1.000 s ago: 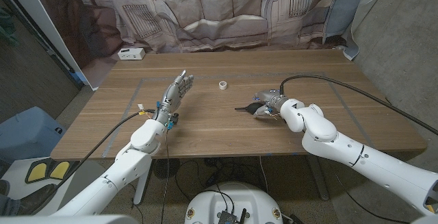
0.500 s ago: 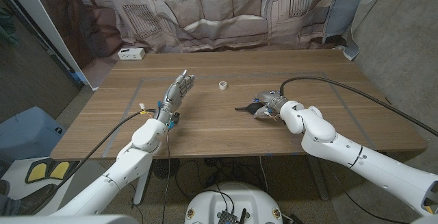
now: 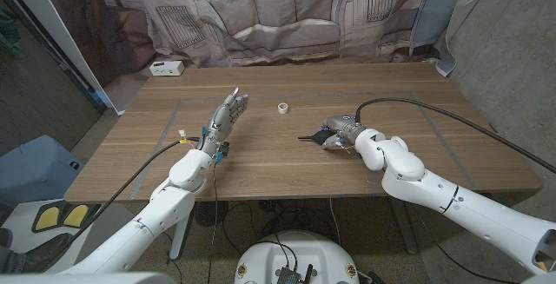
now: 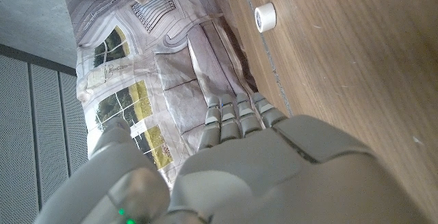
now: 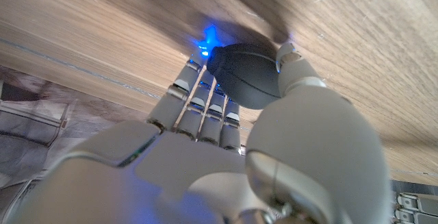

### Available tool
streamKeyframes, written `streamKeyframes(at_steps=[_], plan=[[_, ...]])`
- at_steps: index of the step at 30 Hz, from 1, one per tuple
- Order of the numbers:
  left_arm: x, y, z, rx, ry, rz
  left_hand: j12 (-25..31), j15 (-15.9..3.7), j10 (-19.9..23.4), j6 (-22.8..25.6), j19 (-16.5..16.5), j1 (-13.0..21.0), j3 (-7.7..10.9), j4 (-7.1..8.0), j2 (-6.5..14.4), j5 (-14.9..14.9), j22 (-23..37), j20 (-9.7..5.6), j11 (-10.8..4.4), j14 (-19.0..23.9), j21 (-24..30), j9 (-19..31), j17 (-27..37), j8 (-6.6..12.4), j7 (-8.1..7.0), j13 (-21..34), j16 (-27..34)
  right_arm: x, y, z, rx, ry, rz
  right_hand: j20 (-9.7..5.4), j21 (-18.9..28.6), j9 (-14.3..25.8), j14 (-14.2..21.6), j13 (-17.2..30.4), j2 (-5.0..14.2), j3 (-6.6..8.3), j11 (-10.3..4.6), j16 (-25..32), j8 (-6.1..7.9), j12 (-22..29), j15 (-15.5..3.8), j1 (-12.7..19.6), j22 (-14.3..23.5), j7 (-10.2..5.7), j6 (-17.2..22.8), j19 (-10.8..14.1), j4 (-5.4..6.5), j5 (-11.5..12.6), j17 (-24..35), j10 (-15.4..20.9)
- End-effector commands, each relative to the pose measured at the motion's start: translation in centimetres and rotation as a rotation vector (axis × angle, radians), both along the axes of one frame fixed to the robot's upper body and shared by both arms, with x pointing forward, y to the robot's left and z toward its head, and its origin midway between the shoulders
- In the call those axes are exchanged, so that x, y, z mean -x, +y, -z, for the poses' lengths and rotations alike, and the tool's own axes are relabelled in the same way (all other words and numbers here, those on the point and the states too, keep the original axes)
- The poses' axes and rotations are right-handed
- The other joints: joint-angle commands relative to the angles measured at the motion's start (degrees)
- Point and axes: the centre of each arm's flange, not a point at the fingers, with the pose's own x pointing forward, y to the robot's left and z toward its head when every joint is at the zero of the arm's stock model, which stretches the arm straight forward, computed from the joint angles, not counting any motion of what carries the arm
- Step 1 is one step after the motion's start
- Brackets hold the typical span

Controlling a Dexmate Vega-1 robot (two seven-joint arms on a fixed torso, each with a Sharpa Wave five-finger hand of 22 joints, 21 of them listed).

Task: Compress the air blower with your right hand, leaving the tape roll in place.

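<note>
right hand clamped around black air blower; tape roll well apart beyond fingers; left hand raised, fingers apart, empty.

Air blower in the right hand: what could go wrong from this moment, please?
1. The right hand grips the air blower's rounded black bulb; under a squeeze it might slip out sideways along the table.
2. The blower's nozzle points across the table; the tape roll stands apart from it and looks small, so a puff or a skidding blower could perhaps shift it.
3. The left hand waits apart with fingers spread, so it cannot steady anything.
</note>
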Motion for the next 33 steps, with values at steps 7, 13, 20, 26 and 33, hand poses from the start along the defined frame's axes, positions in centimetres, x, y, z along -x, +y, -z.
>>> streamKeyframes(at_steps=[7, 13, 20, 26, 33], plan=[[-0.4, 0.5, 0.8, 0.028, 0.014, -0.002, 0.1, 0.01, 0.6, 0.6, 0.5, 0.1, 0.28, -0.25, 0.7, -0.1, 0.3, 0.1, -0.04, 0.6, -0.1, 0.2, 0.3, 0.07, -0.1, 0.1, 0.0, -0.2, 0.1, 0.0, -0.011, -0.016, -0.013, -0.55, 0.6, 0.2, 3.1, -0.1, 0.62, 0.53, -0.82, 1.1, 0.82, 0.5, -3.02, 1.7, 0.2, -0.96, 2.5, 2.5, 0.05, 0.2, 0.4, 2.5], [-0.6, 0.4, 0.9, 0.032, 0.02, 0.0, 0.1, 0.02, 0.7, 0.8, 0.5, 0.1, 0.31, -0.29, 0.8, -0.1, 0.3, 0.1, -0.06, 0.7, -0.1, 0.2, 0.3, 0.12, -0.25, 0.1, 0.0, -0.7, -0.4, -0.1, -0.055, 0.012, -0.037, -1.12, 1.4, 0.2, 6.0, 0.0, 1.29, 0.69, -0.28, 2.1, 0.94, 0.5, -3.18, 3.0, 0.3, -0.62, 3.9, 5.5, -0.05, 0.1, 0.6, 4.3], [-0.7, 0.2, 1.0, 0.045, 0.016, 0.011, 0.1, -0.01, 0.9, 0.9, 0.4, 0.1, 0.34, -0.34, 0.9, -0.1, 0.3, 0.1, -0.18, 0.7, -0.2, 0.2, 0.3, 0.12, -0.15, 0.1, 0.0, -1.1, -0.6, -0.1, -0.058, 0.015, -0.035, -1.26, 2.4, 0.2, 9.4, 0.0, 2.04, 0.57, 0.55, 3.7, 1.56, 0.8, -3.19, 4.8, 0.2, -0.11, 7.0, 9.5, -0.05, -0.4, 1.1, 7.8], [-0.6, 0.4, 1.0, 0.046, 0.016, 0.003, 0.2, -0.03, 1.1, 1.0, 0.2, 0.1, 0.37, -0.37, 1.0, -0.1, 0.3, 0.08, -0.2, 0.7, -0.2, 0.2, 0.3, 0.11, -0.15, 0.1, 0.0, -1.1, -0.5, -0.1, -0.066, 0.012, -0.047, -1.59, 2.7, 0.2, 10.6, 0.0, 2.49, 0.68, 1.56, 4.1, 1.44, 0.6, -3.38, 5.5, 0.3, 0.35, 7.3, 10.9, -0.06, -0.6, 1.2, 8.1], [-0.5, 0.5, 1.1, 0.057, 0.015, 0.0, 0.2, -0.1, 1.2, 1.2, 0.2, 0.1, 0.39, -0.41, 1.0, -0.1, 0.3, 0.12, -0.14, 0.8, -0.2, 0.3, 0.3, 0.14, -0.14, 0.1, 0.0, -0.9, -0.6, -0.3, -0.083, -0.018, -0.053, -1.68, 2.9, 0.2, 11.3, 0.1, 2.81, 0.65, 1.71, 4.4, 1.53, 0.6, -3.21, 6.1, 0.3, 0.63, 8.2, 11.9, -0.01, -0.7, 1.4, 9.0]])
